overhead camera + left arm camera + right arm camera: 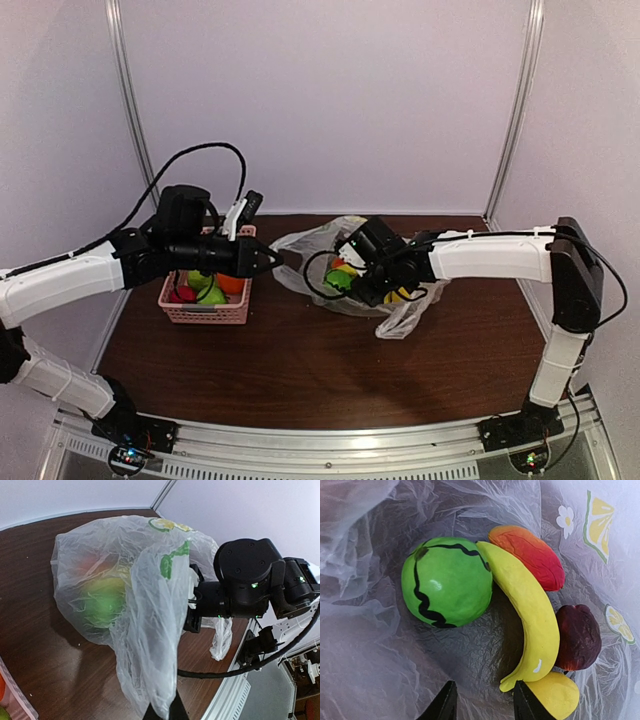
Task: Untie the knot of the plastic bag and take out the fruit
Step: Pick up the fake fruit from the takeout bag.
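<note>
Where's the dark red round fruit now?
The dark red round fruit sits at right in the right wrist view, inside the clear plastic bag, against the long yellow banana.

Probably a lab: white-panelled booth [330, 100]

Seen from the left wrist, the plastic bag [150, 630] is blurring the fruit [102, 602] behind its film into green and red smears, and the lower edge is cutting off all but the tips of the left gripper [162, 711].

one bag [150, 605], five fruits [447, 582] inside
</note>
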Controlling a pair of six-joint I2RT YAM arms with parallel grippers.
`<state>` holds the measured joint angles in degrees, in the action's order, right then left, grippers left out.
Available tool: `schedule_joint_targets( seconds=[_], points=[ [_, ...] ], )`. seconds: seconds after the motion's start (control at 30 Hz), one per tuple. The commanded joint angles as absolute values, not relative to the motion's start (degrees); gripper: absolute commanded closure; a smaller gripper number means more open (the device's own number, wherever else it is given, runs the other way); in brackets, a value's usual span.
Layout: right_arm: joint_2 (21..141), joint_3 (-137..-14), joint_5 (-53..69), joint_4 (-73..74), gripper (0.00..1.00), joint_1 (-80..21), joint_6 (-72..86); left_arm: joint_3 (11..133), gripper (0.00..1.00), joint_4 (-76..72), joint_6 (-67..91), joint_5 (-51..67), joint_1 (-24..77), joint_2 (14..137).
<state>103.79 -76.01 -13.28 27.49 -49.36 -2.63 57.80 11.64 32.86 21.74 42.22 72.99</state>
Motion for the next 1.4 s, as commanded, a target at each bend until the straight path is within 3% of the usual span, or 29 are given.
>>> schedule_joint_targets(
  seconds=[0.0,0.27,0.37,0.97,1.17,1.37],
  points=[
    [105.5,-78.9,-11.2,26.2,0.56,-47.9,-0.7,59.2,1.00,11.3,31.8,22.4,42.5,74.2],
    [108.0,-80.6,-6.0,18.2,0.39,-47.5,9.4,59.6,1.00,11.3,31.6,22.7,42.5,75.6],
    [109.5,-81.1,-5.1,15.8,0.28,-47.4,11.1,59.7,1.00,11.1,31.6,22.9,42.5,75.9],
    [120.9,-88.1,-3.7,14.1,0.12,-45.9,13.2,59.5,1.00,11.1,31.7,23.7,42.5,75.9],
    [122.9,-89.9,-3.6,14.5,0.12,-45.4,13.0,59.4,1.00,11.0,31.9,23.6,42.5,75.8],
    [122.9,-89.9,-3.2,14.7,0.28,-45.4,13.2,58.9,1.00,11.0,31.9,23.2,42.5,75.5]
  ],
)
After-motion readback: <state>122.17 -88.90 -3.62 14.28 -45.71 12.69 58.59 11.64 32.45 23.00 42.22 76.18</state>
